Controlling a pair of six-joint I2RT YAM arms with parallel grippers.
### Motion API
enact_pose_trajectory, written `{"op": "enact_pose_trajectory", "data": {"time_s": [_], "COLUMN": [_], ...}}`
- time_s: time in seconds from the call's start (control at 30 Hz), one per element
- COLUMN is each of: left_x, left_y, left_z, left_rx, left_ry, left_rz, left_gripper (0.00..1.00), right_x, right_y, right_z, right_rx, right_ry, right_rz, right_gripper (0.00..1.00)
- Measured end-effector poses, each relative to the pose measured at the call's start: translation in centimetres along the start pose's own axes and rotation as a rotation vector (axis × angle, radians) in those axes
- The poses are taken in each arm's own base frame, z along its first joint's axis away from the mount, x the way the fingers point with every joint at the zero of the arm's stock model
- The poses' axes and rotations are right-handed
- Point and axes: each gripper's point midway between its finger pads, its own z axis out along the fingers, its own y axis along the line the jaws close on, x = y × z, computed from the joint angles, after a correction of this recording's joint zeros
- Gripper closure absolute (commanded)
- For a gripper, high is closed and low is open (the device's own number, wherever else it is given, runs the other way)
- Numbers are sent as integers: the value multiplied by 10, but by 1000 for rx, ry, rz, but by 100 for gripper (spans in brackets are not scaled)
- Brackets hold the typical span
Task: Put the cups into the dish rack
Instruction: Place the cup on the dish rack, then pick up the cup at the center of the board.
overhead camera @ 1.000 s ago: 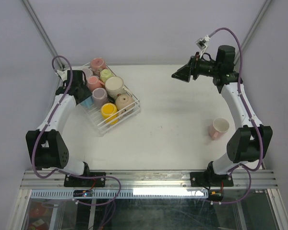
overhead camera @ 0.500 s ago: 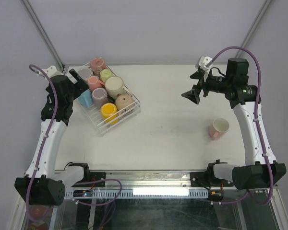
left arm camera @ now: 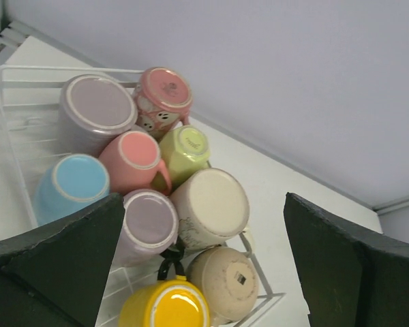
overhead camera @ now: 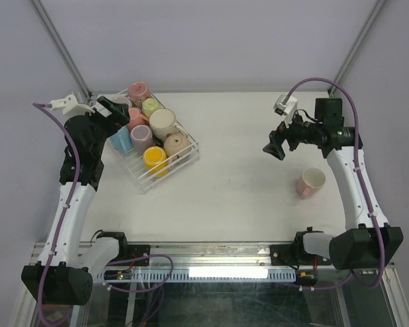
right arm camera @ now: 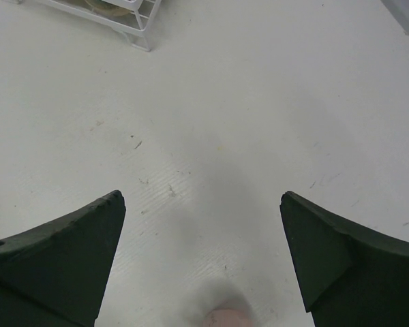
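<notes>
**Right arm swings in toward the last loose mug**

Both arms have shifted in the past second: the right gripper has come off the far edge and dropped toward mid-table, and the left gripper has pulled back to the far-left corner of the dish rack.

Nearest my side, the pink mug sits alone on the table, well apart from the rack; it looks to stand mouth up, cream inside showing, though I cannot make out its handle. Just beyond it hangs the right gripper, jaws spread wide and holding nothing; its wrist view shows bare table between the fingers, with only a pink sliver at the bottom edge, which I take to be the mug's rim. So the mug lies nearer me and to the right of those fingers, behind their line of sight; I judge the next move is a pull back and outward before any descent. The right arm is plainly the closer one; the left is the whole table away.

Farther off, the rack sits at the far left, long side running diagonally; nine cups are packed in it bottoms up, touching one another. Above them the left gripper is spread open and empty too; I see little free room left in the rack for a tenth.
</notes>
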Motion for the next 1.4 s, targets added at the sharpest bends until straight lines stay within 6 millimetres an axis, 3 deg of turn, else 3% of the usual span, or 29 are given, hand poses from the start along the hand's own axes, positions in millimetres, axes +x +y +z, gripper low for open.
{"op": "enact_pose_trajectory", "data": {"time_s": [0.17,0.5,0.67,0.9,1.4], "left_x": [-8,7,2,4,13], "left_y": [-20,-47,-62,-75,-76], "left_z": [-4,-16,-20,-21,-21], "left_rx": [104,314,396,477,501], "left_ry": [-40,-48,-55,-37,-9], "left_rz": [-47,-182,-224,-263,-295], "left_gripper": [1,1,1,1,1], "right_x": [3,10,15,33,82], "right_y": [-9,-21,-29,-51,-89], "right_z": [1,-1,-7,-27,-83], "right_rx": [57,138,196,297,434], "right_ry": [16,52,82,122,222], "right_rz": [57,161,188,248,338], "right_gripper": [1,3,7,8,17]}}
